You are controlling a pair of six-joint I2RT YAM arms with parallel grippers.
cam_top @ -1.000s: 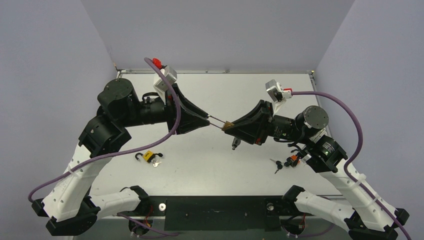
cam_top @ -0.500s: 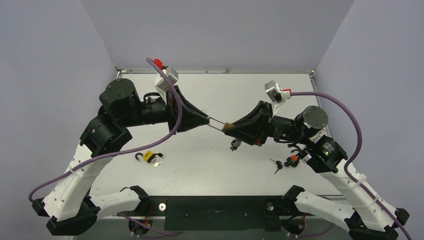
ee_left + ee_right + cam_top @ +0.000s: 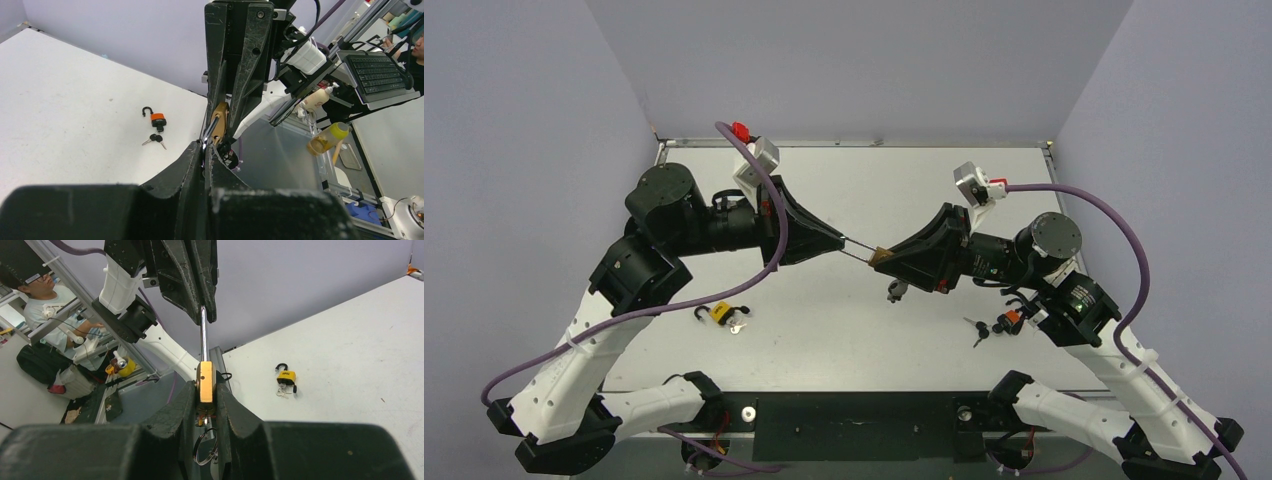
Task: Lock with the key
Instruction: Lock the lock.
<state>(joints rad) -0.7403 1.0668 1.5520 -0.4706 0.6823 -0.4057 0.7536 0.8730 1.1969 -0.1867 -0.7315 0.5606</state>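
1. Between the two claws, in mid-air, a brass padlock (image 3: 205, 381) is clamped by its body in the right gripper (image 3: 882, 257).
2. The left gripper (image 3: 840, 239) pinches the end of its long shackle (image 3: 202, 332).
3. Under the right gripper hangs a ring (image 3: 204, 447).
4. The key (image 3: 155, 139) is in the brass padlock; other keys lie on the table (image 3: 864, 340), down behind the right gripper, just beside an orange padlock (image 3: 158, 119).
5. A yellow padlock (image 3: 286, 376) lies below the left gripper.

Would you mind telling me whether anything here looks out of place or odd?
Nothing looks spilled or broken. One oddity: the brass padlock is held in mid-air, its body clamped by the right gripper and its long shackle by the left gripper. The black-headed keys lie loose on the table beside the orange padlock.
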